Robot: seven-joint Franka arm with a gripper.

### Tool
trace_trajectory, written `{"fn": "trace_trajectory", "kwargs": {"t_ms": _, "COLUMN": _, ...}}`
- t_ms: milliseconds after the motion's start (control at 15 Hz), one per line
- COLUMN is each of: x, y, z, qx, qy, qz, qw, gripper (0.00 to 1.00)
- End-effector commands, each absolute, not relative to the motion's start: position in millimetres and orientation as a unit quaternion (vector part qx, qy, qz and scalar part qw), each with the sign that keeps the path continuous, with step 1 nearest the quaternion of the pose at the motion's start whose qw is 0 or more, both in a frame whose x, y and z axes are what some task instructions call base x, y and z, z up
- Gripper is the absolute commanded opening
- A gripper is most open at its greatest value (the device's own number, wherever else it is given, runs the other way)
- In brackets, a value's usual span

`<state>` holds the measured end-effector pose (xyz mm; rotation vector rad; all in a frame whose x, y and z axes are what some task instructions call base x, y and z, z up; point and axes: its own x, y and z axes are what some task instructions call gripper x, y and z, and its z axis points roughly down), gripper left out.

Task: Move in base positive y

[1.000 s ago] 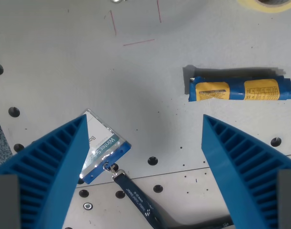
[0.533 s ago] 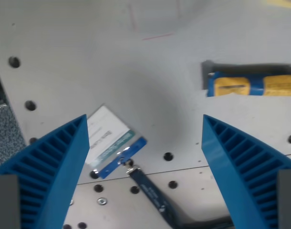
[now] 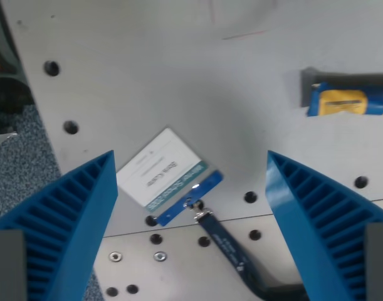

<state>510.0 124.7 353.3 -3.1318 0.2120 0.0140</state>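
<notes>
My gripper is open, its two blue ribbed fingers spread wide at the lower corners of the wrist view, with nothing between them. Below and between them lies a white name badge with a teal and blue edge, flat on the grey table. Its dark blue lanyard runs off toward the bottom. A blue and yellow rolled packet lies at the wrist view's right edge, partly cut off.
The table's left edge runs diagonally down the wrist view's left, with speckled blue-grey floor beyond it. Round holes and screws dot the plate. A faint red mark shows near the top.
The whole scene has slid toward the wrist view's right, so the camera has moved toward the table's left edge. More floor shows, and the packet is now partly out of frame. The gripper stays open.
</notes>
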Motion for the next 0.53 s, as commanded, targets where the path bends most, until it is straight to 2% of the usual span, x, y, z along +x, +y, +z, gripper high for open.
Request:
{"fn": "trace_trajectory", "kwargs": {"t_ms": 67, "x": 511, "y": 139, "z": 355, "qx": -0.997, "qy": 0.077, "qz": 0.003, "qw": -0.002, "gripper": 1.0}}
{"fn": "trace_trajectory", "kwargs": {"t_ms": 533, "x": 507, "y": 175, "z": 354, "qx": -0.997, "qy": 0.077, "qz": 0.003, "qw": -0.002, "gripper": 1.0}}
